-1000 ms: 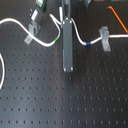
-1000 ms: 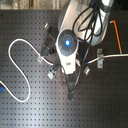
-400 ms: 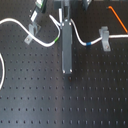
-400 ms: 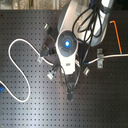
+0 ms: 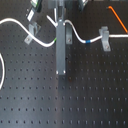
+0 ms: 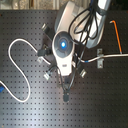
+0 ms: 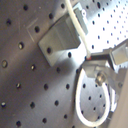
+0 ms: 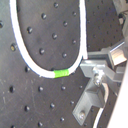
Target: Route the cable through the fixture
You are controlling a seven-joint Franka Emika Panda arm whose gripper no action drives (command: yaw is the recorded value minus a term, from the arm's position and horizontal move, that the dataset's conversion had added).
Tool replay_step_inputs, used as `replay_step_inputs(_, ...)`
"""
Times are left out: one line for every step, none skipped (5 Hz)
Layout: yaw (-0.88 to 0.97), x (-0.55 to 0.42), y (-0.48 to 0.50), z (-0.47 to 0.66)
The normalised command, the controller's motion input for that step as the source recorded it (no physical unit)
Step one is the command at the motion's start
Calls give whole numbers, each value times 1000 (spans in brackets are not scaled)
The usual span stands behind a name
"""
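The white cable (image 5: pixel 20 21) comes in from the first exterior view's left and passes the left fixture (image 5: pixel 33 33). It dips to its green mark (image 5: pixel 54 40) and disappears behind my gripper (image 5: pixel 61 37). Beyond the gripper it arches on to the blue band (image 5: pixel 87 41) and the right fixture (image 5: pixel 105 38). In the second wrist view my gripper (image 8: pixel 86 62) is shut on the cable just beside the green mark (image 8: pixel 61 73). In the first wrist view the gripper (image 7: pixel 90 56) holds the cable (image 7: pixel 76 20), which lies against a metal fixture (image 7: pixel 59 37). In the second exterior view the arm (image 6: pixel 63 46) hides the fingertips.
A thin orange cable (image 5: pixel 118 18) lies at the first exterior view's upper right. The black perforated board (image 5: pixel 95 95) fills the scene. The white cable makes a wide loop (image 6: pixel 14 55) at the second exterior view's left. Small metal brackets (image 6: pixel 100 60) stand around the arm.
The gripper has moved a little toward the first exterior view's left with the cable still in it. The cable's arch beside it has shifted the same way.
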Motion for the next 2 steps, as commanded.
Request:
replay_step_inputs(66,-163,248,336)
replay_step_inputs(77,-170,211,361)
